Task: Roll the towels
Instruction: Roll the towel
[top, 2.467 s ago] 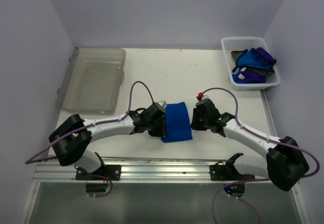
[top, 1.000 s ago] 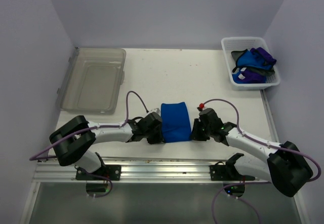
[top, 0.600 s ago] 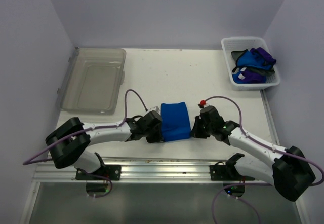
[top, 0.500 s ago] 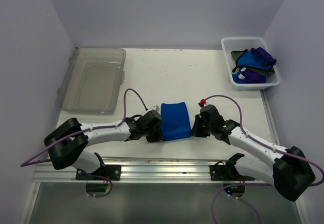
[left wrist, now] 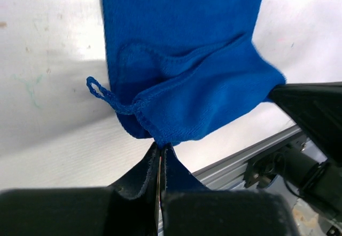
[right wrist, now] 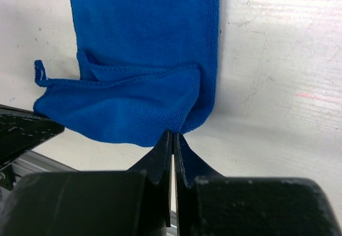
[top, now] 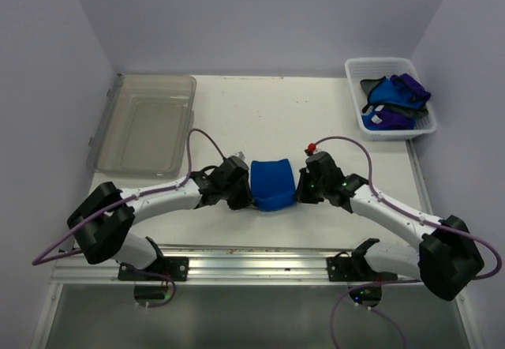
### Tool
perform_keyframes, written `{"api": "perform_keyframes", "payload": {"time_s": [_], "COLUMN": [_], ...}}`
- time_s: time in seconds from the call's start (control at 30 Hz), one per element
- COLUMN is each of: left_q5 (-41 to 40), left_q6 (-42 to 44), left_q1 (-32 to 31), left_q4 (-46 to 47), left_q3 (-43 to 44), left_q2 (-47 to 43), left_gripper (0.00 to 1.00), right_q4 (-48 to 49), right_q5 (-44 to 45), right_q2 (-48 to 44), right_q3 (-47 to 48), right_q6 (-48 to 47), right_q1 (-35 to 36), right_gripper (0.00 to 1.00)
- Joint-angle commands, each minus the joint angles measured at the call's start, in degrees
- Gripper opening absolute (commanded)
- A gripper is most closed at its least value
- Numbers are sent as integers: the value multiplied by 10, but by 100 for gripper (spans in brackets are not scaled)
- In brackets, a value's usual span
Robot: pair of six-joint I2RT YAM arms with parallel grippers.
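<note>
Blue towel (top: 272,182) lies near the near edge of the tabletop (top: 260,112), about mid-width, between the two arms; left gripper (left wrist: 160,149) has its fingers pressed together, pinching the towel's near left corner at the hem; right gripper (right wrist: 172,139) likewise pressed together, nipping the near right corner; near end of the cloth is raised and doubled over the flat part; small hanging loop (left wrist: 99,89) sticks out at the left corner. Remaining towels (top: 396,94), blue and purple, are heaped in the white basket (top: 426,129) at the far right corner; clear bin (top: 146,124) at the far left edge.
</note>
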Motion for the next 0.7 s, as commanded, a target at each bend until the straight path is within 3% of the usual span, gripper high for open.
{"api": "perform_keyframes", "payload": {"time_s": [0.0, 0.67], "left_q5": [23, -9], "left_q6": [4, 53], "left_q1": [24, 76], "left_q4": [-5, -35], "left_q3": [39, 113], "left_q2": [16, 129], "left_gripper": [0, 0], "right_q4": [0, 49], "right_q5": [26, 75], "right_q2": [25, 182], "right_q3": [38, 97], "right_q6": [-15, -25], "right_q1": [0, -24], "right_gripper": [0, 0]}}
